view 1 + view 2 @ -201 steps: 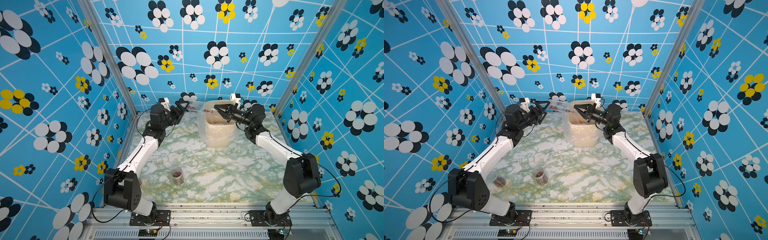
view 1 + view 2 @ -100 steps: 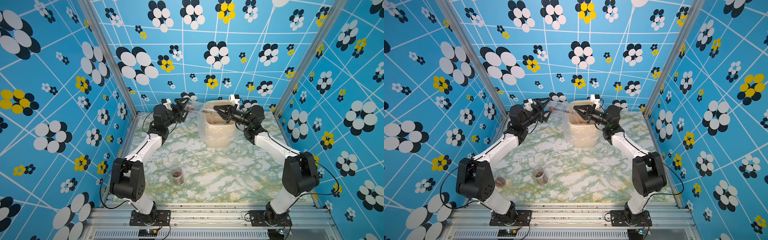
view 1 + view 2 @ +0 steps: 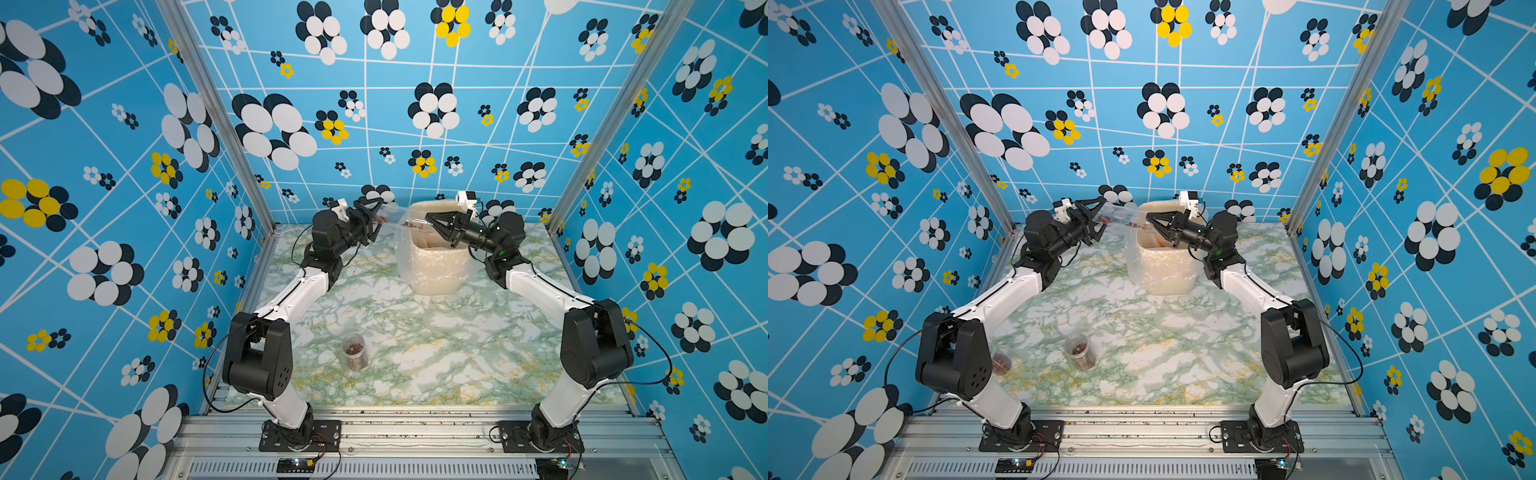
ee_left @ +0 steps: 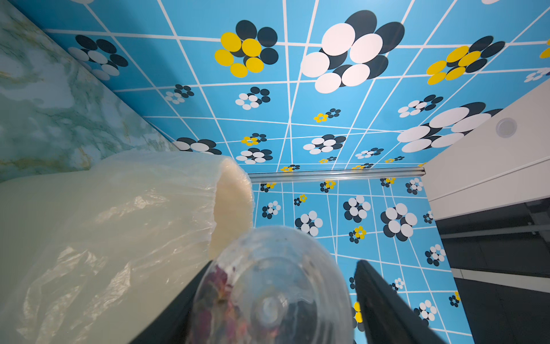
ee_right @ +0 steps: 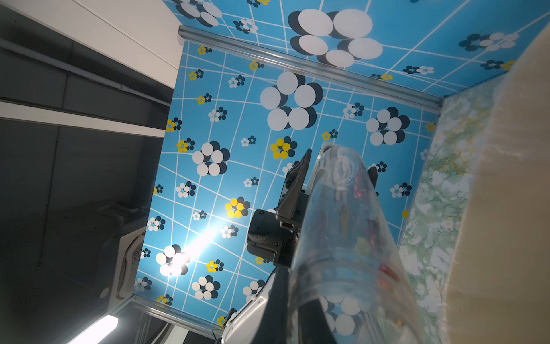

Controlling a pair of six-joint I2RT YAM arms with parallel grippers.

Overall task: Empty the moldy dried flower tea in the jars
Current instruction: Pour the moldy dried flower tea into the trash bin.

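A clear jar (image 3: 397, 219) (image 3: 1121, 216) lies on its side in the air, just left of the bin's rim. Reddish-brown dried flower tea (image 5: 360, 181) clings along its wall. My right gripper (image 3: 430, 217) (image 5: 297, 297) is shut on the wall at the jar's mouth end. My left gripper (image 3: 376, 220) (image 4: 282, 263) stands around the jar's base (image 4: 273, 283). One of its fingers (image 4: 178, 303) lies against the jar, and a thin gap shows at the other. Another jar (image 3: 354, 351) with tea stands on the table near the front. A third jar (image 3: 1001, 362) is half hidden behind the left arm's base.
The beige plastic-lined bin (image 3: 432, 270) (image 3: 1163, 274) stands at the back middle of the marbled table (image 3: 415, 353), between both arms. A faint clear round lid (image 3: 467, 311) lies in front of the bin. Blue patterned walls close in three sides.
My left arm has pushed forward toward the bin and its jaws have narrowed around the jar's base. The right gripper has stayed shut on the jar's mouth end.
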